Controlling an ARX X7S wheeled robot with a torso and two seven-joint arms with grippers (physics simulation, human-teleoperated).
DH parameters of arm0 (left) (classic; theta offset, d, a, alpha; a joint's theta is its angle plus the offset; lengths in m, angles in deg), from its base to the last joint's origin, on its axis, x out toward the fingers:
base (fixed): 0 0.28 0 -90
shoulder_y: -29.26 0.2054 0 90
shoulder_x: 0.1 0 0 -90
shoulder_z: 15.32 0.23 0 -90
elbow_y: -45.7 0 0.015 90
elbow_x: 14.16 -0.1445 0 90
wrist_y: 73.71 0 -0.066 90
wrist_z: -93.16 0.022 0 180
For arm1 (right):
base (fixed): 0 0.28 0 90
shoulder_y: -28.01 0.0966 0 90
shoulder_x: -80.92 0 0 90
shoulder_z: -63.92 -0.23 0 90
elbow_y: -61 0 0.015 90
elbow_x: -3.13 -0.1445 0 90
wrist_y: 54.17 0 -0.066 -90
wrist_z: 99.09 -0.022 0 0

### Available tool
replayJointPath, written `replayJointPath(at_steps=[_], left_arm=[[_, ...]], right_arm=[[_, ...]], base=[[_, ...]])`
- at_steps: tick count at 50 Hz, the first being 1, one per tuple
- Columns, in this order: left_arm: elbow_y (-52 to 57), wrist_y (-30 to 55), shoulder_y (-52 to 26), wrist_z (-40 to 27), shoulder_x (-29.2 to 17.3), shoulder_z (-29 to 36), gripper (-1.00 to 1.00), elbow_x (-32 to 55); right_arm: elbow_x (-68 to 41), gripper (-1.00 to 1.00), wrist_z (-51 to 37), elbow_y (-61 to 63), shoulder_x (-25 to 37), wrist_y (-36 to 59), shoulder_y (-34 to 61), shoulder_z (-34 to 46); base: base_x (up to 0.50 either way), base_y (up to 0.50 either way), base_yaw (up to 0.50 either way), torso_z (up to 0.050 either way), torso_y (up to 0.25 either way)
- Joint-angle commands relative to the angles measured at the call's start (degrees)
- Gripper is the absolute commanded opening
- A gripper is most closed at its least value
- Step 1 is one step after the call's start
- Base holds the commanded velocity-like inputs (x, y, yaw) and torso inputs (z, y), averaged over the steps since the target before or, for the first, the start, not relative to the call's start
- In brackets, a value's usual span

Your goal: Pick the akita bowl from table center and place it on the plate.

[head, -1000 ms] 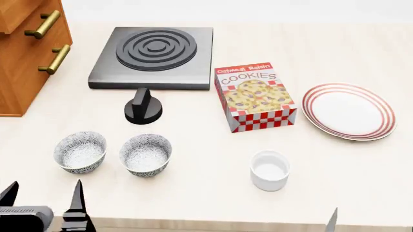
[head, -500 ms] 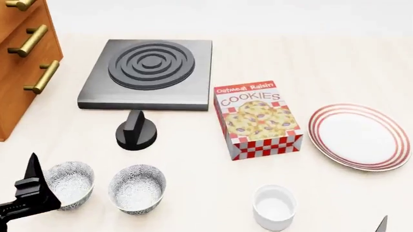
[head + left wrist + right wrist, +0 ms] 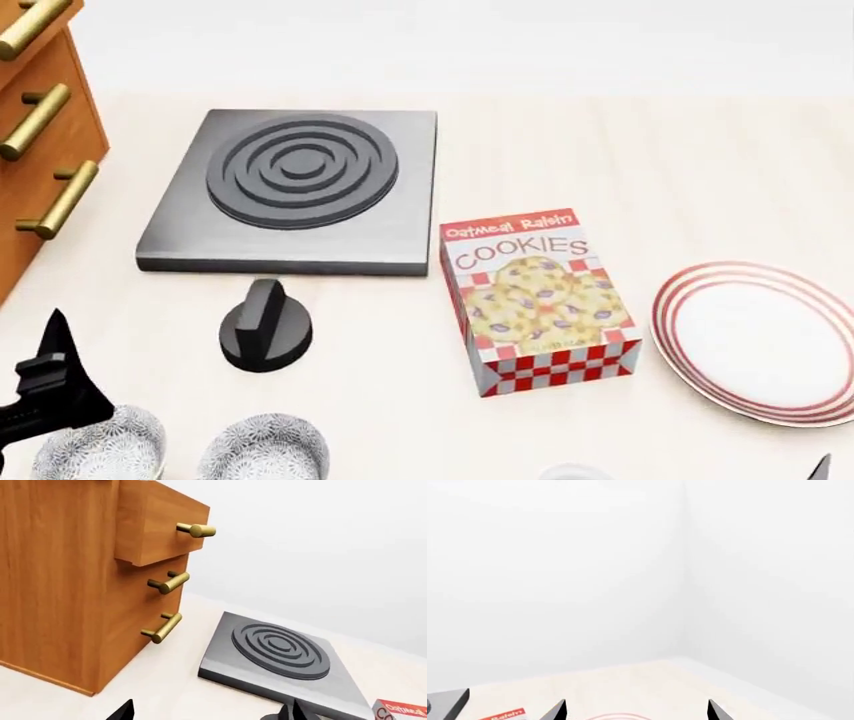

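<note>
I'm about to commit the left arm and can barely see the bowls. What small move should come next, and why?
Probably lower the left gripper toward the nearer speckled bowl. Its fingertips show apart and empty in the wrist view, and it is still held well up and short of that bowl, pointing forward. A second akita bowl sits beside it, and the plate lies bare beyond the cookie box.

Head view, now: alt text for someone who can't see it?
Two speckled akita bowls sit at the near edge beside the left gripper; nothing is held. Behind them are a black knob, a stove plate and a cookie box, with the red-ringed plate at right.
</note>
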Motion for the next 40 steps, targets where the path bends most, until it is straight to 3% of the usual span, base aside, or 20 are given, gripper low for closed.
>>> replayJointPath(at_steps=[1,9,21,34,40], left_arm=[[-1.53,-0.46,-0.86,0.16,0.78,-1.86,1.00,0.58],[-0.90,-0.02,-0.68,0.61,0.68,-2.72,1.00,3.01],[-0.80,-0.59,-0.26,0.43,0.14,-3.18,1.00,4.02],[-0.52,-0.42,-0.34,-0.97,-0.34,-2.95,1.00,4.01],[1.28,-0.43,-0.39,-2.24,-1.16,-4.97,1.00,4.55]], right_arm=[[-1.63,1.00,1.75,-1.71,-1.25,-1.00,0.06,-1.84],[-2.14,1.00,1.40,-1.23,-0.87,-0.38,0.13,-1.56],[-2.60,1.00,1.23,-1.27,-0.76,-1.80,-0.80,-1.70],[-3.22,1.00,1.56,3.04,4.95,14.98,6.32,6.21],[-8.85,1.00,4.49,5.08,8.58,24.11,12.47,8.53]], base=[[0.00,0.00,0.00,0.000,0.000],[0.33,0.00,0.00,0.000,0.000],[0.00,0.00,0.00,0.000,0.000],[0.00,0.00,0.00,0.000,0.000],[0.00,0.00,0.00,0.000,0.000]])
